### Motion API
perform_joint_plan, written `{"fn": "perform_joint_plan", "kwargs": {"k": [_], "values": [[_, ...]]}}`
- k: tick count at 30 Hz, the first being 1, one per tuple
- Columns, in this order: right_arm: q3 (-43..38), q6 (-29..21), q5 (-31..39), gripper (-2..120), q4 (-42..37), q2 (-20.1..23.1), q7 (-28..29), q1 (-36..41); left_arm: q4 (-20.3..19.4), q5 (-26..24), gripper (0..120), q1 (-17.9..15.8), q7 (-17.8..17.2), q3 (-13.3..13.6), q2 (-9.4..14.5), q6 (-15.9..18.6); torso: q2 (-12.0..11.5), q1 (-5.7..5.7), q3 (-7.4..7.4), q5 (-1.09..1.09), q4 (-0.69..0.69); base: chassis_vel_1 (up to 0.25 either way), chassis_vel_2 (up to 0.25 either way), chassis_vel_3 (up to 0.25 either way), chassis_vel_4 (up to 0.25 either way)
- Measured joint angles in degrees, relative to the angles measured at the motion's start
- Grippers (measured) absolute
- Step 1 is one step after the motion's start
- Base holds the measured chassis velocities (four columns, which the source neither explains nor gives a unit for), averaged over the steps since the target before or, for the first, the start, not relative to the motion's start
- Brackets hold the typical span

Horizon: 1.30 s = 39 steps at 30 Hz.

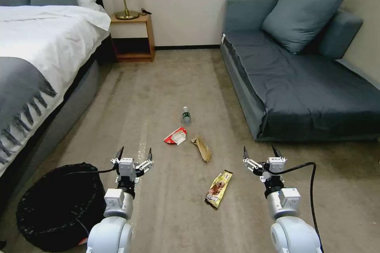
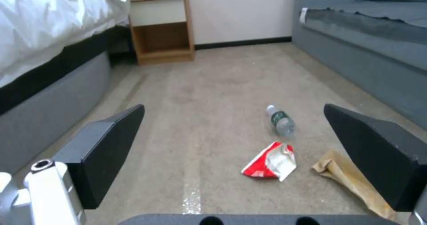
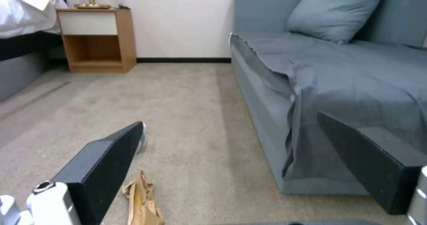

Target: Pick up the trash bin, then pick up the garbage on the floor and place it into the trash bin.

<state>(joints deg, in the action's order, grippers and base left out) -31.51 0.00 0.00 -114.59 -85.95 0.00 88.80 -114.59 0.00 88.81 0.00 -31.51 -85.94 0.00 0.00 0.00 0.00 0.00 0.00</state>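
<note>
Seen from above a beige bedroom carpet [image 1: 158, 99]: left gripper [image 1: 133, 154] and right gripper [image 1: 260, 152] held out side by side over the floor, fingers of both spread wide, nothing between them. Round black trash bin lined with crinkly black plastic [image 1: 59, 205] standing on the carpet behind and to the outer side of the left fingers [image 1: 119, 153], close to the grey bed base [image 1: 59, 122], untouched by either arm. Scattered in the lane between the two sets of fingertips: a gold-yellow snack wrapper [image 1: 218, 189] lying flat, level with the wrists and nearer the right fingers [image 1: 246, 153]; a crumpled brown paper bag [image 1: 202, 148] just ahead of it; a crushed red-and-white carton [image 1: 175, 136] just beside the bag, toward the left fingers; a small clear bottle with green label [image 1: 185, 115] lying farthest out, beyond the carton. From the left wrist, carton [image 2: 270, 161], bottle [image 2: 281, 120] and paper bag [image 2: 351, 181] framed between the parted black fingers [image 2: 106, 151]. From the right wrist, paper bag [image 3: 142, 201] lying next to one finger [image 3: 102, 171]. Blue-grey sofa [image 1: 301, 83] straight ahead of the right fingers, stretching to their outer side; wooden nightstand [image 1: 132, 37] far ahead by the wall.
</note>
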Motion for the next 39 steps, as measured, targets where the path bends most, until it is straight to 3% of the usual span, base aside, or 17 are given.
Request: {"fn": "perform_joint_plan", "kwargs": {"k": [13, 16, 17, 18, 20, 21, 23, 30, 39], "values": [[0.1, 0.3, -0.1, 100, -0.2, -0.1, 0.0, 0.3, -0.6, -0.1, 100, 0.5, -0.2, -0.4, 0.3, -0.3, 0.0, 0.00, 0.00, -0.03, -0.02, 0.000, 0.000, 0.000, 0.000], [1.0, 2.5, -1.0, 100, -1.5, -0.7, 0.7, 2.3, -6.2, -2.2, 100, 5.1, -2.9, -4.4, 2.6, -4.7, 0.0, 0.00, 0.00, 0.02, 0.01, 0.000, 0.000, 0.000, 0.000], [1.0, 2.5, -1.0, 100, -1.5, -0.7, 0.7, 2.3, -6.2, -2.2, 100, 5.1, -2.9, -4.4, 2.6, -4.7, 0.0, 0.00, 0.00, 0.02, 0.01, 0.000, 0.000, 0.000, 0.000], [2.1, 4.8, -2.0, 100, -3.0, -1.4, 1.4, 4.6, -9.2, -3.5, 100, 7.7, -4.5, -6.5, 3.8, -7.2, 0.0, 0.00, 0.00, 0.00, 0.02, 0.000, 0.000, 0.000, 0.000], [3.3, 7.6, -3.3, 100, -4.7, -2.2, 2.2, 7.3, -11.6, -4.4, 100, 9.6, -5.7, -8.3, 4.8, -9.2, 0.0, 0.00, -0.01, 0.05, 0.03, 0.000, 0.000, 0.000, 0.000], [3.2, 7.7, -3.2, 100, -4.9, -2.2, 2.3, 8.9, -12.5, -4.8, 100, 11.0, -4.8, -7.9, 5.3, -9.5, 0.0, 0.00, -0.01, -0.07, 0.02, 0.000, 0.000, 0.000, 0.000], [3.7, 8.6, -3.5, 100, -5.4, -2.5, 2.5, 9.6, -12.7, -5.0, 100, 11.4, -4.4, -7.7, 5.6, -9.5, 0.0, 0.00, 0.00, -0.03, 0.00, 0.000, 0.000, 0.000, 0.000], [9.1, 20.1, -7.1, 100, -12.5, -6.1, 6.5, 19.9, -12.9, -6.7, 100, 12.7, -2.6, -7.1, 7.1, -8.7, 0.0, 0.00, -0.01, -0.03, -0.01, 0.000, 0.000, 0.000, 0.000], [9.2, 20.2, -6.0, 100, -13.0, -5.8, 6.7, 19.8, -12.3, -7.8, 100, 13.4, -1.9, -6.9, 7.5, -8.0, 0.0, 0.00, -0.01, 0.00, 0.00, 0.000, 0.000, 0.000, 0.000]]}}
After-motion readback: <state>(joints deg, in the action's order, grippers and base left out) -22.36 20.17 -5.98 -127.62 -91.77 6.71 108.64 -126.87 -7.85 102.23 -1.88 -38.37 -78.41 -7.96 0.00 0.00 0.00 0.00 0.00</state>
